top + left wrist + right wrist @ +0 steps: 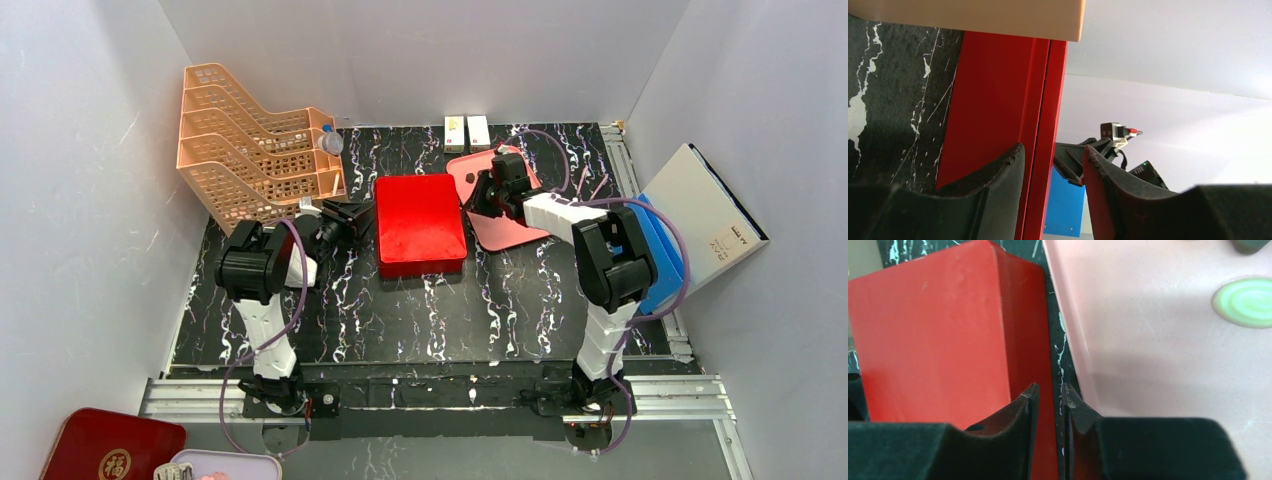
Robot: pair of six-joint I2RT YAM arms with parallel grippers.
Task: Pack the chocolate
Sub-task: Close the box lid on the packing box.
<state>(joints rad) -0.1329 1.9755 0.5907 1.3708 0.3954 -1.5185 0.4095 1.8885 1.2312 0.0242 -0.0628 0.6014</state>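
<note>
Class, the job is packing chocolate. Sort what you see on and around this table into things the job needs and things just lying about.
Job in hand: red box; probably the pink tray beside it. The chocolate itself shows on the tray.

Lying about: orange rack; bottle in it; two white cartons; white binder; red tin.

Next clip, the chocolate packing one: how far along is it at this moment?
Done: nothing visible. The red box looks closed and chocolate shows on the pink tray. In hand: the left gripper straddles the box's left edge and the right gripper sits at its right edge, beside the pink tray. Whether either has gripped is unclear. Left: opening the box, loading the chocolate, closing it.
</note>
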